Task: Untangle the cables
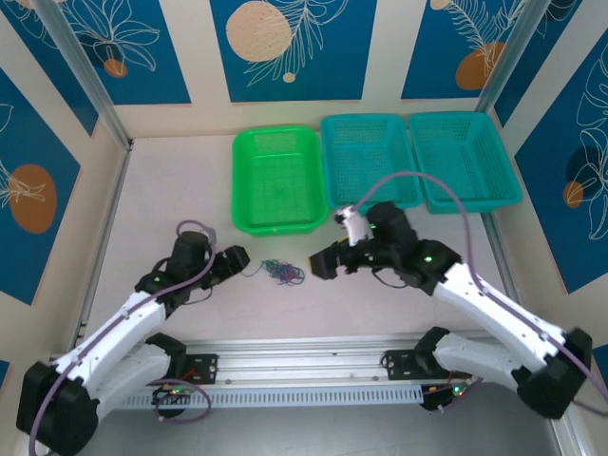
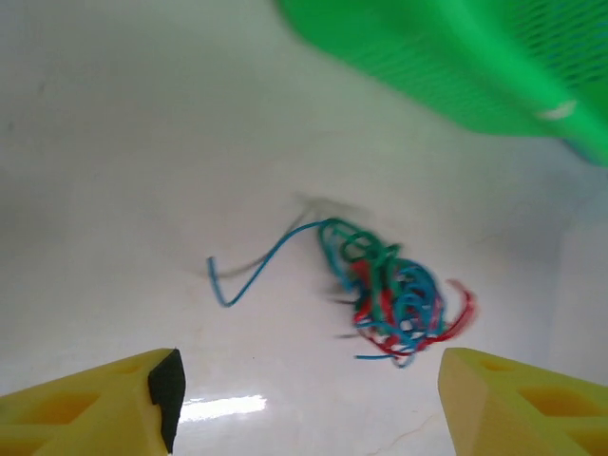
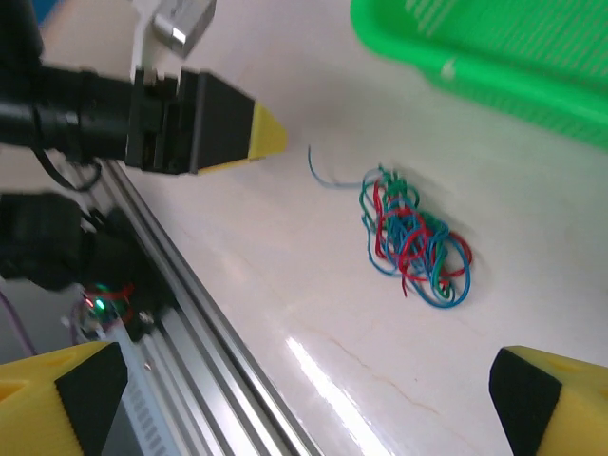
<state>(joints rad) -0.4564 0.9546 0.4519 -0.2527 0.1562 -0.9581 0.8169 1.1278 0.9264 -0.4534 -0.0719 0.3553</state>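
Note:
The cables (image 1: pixel 283 274) lie in a small knot of thin blue, red and green wires on the white table, between the two grippers. In the left wrist view the cables (image 2: pixel 394 299) sit just ahead of my left gripper (image 2: pixel 309 399), nearer its right finger, and one blue strand trails off to the left. The left gripper (image 1: pixel 239 258) is open and holds nothing. My right gripper (image 1: pixel 323 264) stands on the other side of the knot. In the right wrist view the cables (image 3: pixel 413 237) lie beyond the right gripper (image 3: pixel 304 399), which is wide open and empty.
A green basket (image 1: pixel 275 180) stands just behind the knot, with two teal baskets (image 1: pixel 370 161) (image 1: pixel 463 160) to its right. An aluminium rail (image 1: pixel 304 351) runs along the near table edge. Bare table lies to the left of the green basket.

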